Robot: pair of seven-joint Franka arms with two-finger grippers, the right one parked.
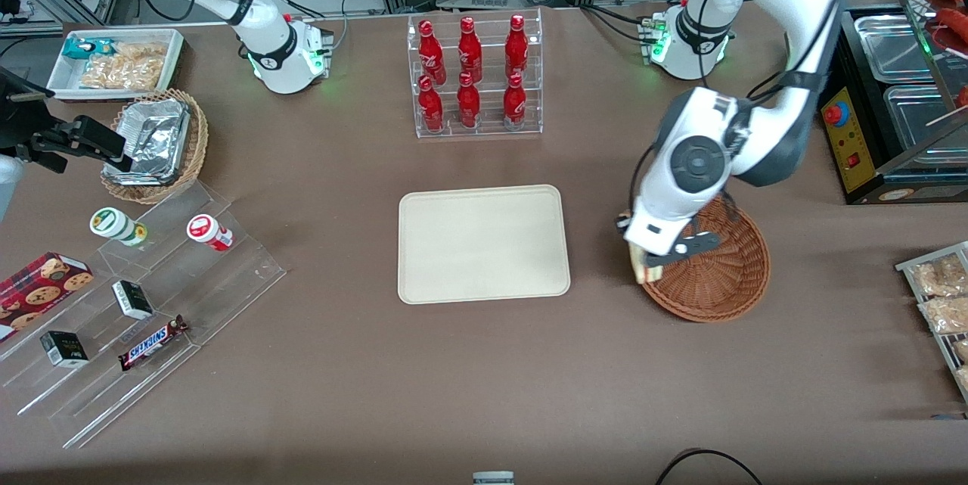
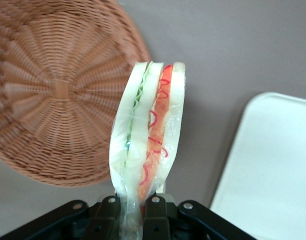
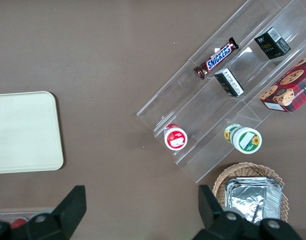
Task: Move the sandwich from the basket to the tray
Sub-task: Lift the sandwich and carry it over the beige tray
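Because the sandwich (image 2: pixel 149 131) is light, soft and wrapped in slippery film, the gripper (image 2: pixel 131 206), closed on its narrow end and holding it above the basket's (image 1: pixel 724 281) rim nearest the tray (image 1: pixel 484 243), should pinch gently so nothing crushes or slides out.

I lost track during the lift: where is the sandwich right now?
The sandwich is clamped in the left arm's end effector, lifted over the bare table between the basket and the tray, close to the basket's rim.
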